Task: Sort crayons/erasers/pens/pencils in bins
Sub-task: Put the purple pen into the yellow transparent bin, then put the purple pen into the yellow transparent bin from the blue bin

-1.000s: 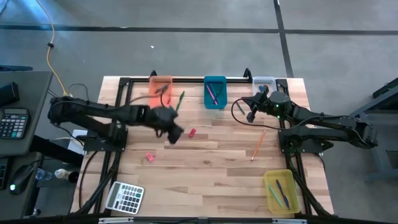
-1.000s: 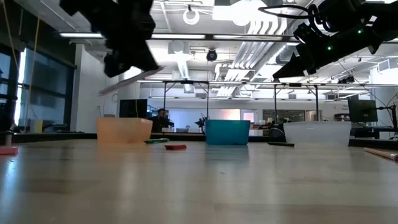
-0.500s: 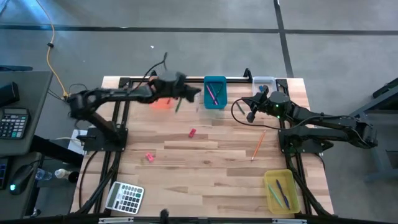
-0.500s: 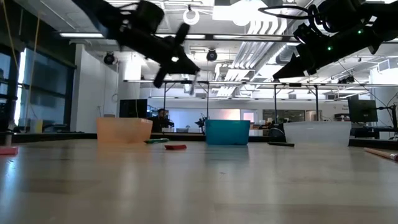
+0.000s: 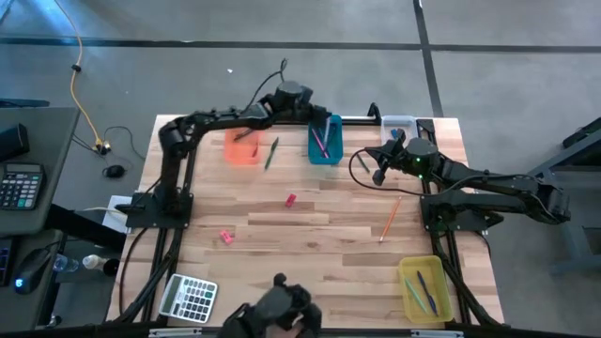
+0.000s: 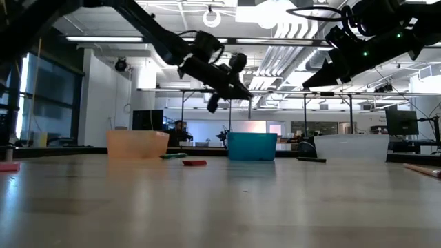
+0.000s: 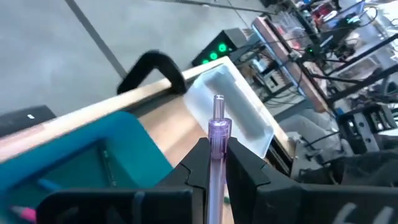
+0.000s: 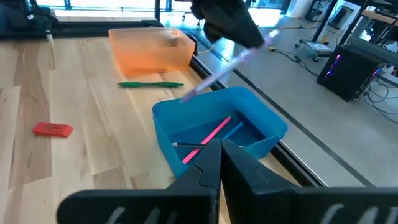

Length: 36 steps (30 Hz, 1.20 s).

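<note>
From above, the left gripper [image 5: 315,115] hangs over the teal bin [image 5: 325,140] at the table's [image 5: 310,244] far edge; the right gripper [image 5: 380,169] waits beside the clear bin [image 5: 398,123]. Low view: it carries a slim stick high above the teal bin [image 6: 252,146]. Left wrist: fingers [image 7: 200,158] pinch a purple pen [image 7: 217,143] tight. Right wrist: the right gripper's [image 8: 220,149] fingers pressed together, empty, facing the teal bin [image 8: 219,134], a pink stick [image 8: 208,139] inside.

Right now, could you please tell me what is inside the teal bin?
The teal bin holds a pink stick lying diagonally, with a thin dark stick beside it. The right end effector's own fingers cover the near part of the bin.
</note>
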Each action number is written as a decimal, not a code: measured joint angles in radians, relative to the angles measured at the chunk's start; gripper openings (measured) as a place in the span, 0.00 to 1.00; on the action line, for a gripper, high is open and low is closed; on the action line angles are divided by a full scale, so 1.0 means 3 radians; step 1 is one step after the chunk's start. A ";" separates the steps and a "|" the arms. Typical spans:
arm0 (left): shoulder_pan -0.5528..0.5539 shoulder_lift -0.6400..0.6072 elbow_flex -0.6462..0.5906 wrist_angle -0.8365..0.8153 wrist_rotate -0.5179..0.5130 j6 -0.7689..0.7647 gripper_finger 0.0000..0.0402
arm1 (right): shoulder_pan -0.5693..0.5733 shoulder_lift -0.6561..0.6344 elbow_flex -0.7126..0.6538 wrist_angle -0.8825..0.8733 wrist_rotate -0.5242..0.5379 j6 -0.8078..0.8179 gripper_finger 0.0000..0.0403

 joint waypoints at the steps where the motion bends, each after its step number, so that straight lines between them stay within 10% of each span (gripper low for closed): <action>1: 0.0009 0.0068 0.0055 -0.0011 0.0004 -0.0027 0.05 | 0.0000 0.0000 0.0000 -0.0008 0.0000 0.0000 0.00; 20: 0.0107 0.0676 0.0255 -0.0068 -0.0002 -0.0020 0.06 | 0.0000 0.0000 0.0000 -0.0016 0.0000 0.0001 0.00; 36: 0.0124 0.0664 0.0255 -0.0079 0.0001 0.0209 0.25 | 0.0000 0.0000 0.0000 -0.0017 0.0001 0.0001 0.00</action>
